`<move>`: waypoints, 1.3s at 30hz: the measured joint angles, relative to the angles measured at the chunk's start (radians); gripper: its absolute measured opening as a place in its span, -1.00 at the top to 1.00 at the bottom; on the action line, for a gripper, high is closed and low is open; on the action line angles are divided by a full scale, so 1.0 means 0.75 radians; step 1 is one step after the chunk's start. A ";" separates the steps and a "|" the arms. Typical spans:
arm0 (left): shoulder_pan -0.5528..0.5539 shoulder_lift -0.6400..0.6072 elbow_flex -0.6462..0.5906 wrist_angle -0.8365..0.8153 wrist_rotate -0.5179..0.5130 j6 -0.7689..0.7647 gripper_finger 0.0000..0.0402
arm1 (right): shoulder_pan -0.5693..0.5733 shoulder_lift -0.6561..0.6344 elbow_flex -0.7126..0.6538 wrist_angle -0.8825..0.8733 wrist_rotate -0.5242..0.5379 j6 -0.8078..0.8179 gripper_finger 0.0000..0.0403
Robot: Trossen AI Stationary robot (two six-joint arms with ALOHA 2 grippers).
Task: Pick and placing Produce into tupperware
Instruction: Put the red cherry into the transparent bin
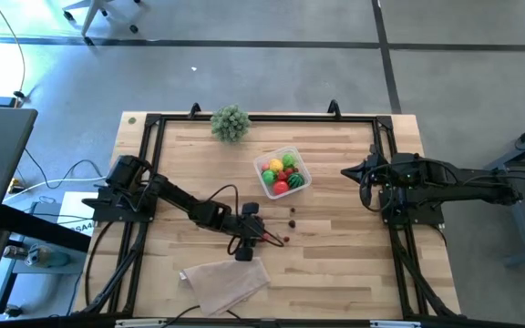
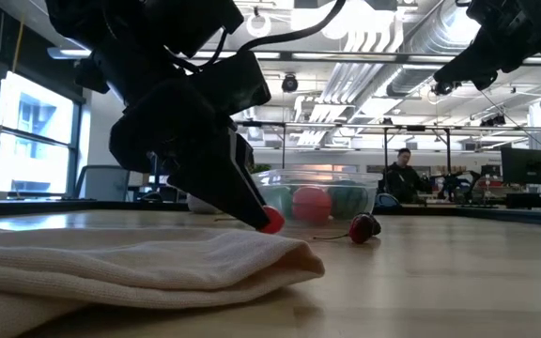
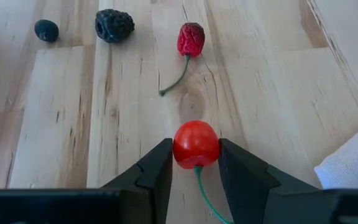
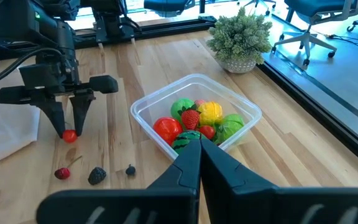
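Observation:
A small red cherry (image 3: 196,143) with a green stem sits between the fingertips of my left gripper (image 3: 195,163), which is shut on it near the table's middle (image 1: 276,239), just beyond the beige cloth. The clear tupperware (image 1: 264,189) stands farther back. It holds red, green and yellow produce (image 4: 197,118). Three loose pieces lie on the wood past the cherry: a wrinkled dark-red cherry (image 3: 191,38), a blackberry (image 3: 114,25) and a small dark berry (image 3: 46,30). My right gripper (image 4: 197,142) waits shut at the table's right, raised, facing the tupperware. My left gripper pinches the red cherry's round body (image 3: 178,147) between its two fingertips, one on each side. The fingers slant down from the table's left. The green stem (image 3: 205,193) trails back between the fingers. The cherry is at the tabletop; whether it rests on the wood I cannot tell.
A folded beige cloth (image 1: 226,278) lies at the near edge, close to my left gripper. A bushy pale-green plant ball (image 1: 230,121) stands at the far edge. A black frame (image 1: 150,137) borders the table. Bare wood lies between the loose berries and the tupperware.

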 joint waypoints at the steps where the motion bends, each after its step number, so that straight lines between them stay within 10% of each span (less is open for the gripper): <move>1: 0.000 0.000 0.000 0.000 0.000 0.000 0.42 | 0.000 0.000 0.000 0.000 0.000 0.000 1.00; 12: 0.034 -0.013 0.114 -0.034 0.001 0.056 0.47 | 0.000 0.000 0.000 0.000 0.000 0.000 1.00; 28: 0.397 -0.012 0.729 -0.804 0.098 0.319 0.60 | 0.000 0.000 0.000 0.000 0.000 0.000 1.00; 39: 0.417 -0.012 0.721 -0.828 0.268 0.357 0.63 | 0.000 0.000 0.000 0.000 0.000 0.000 1.00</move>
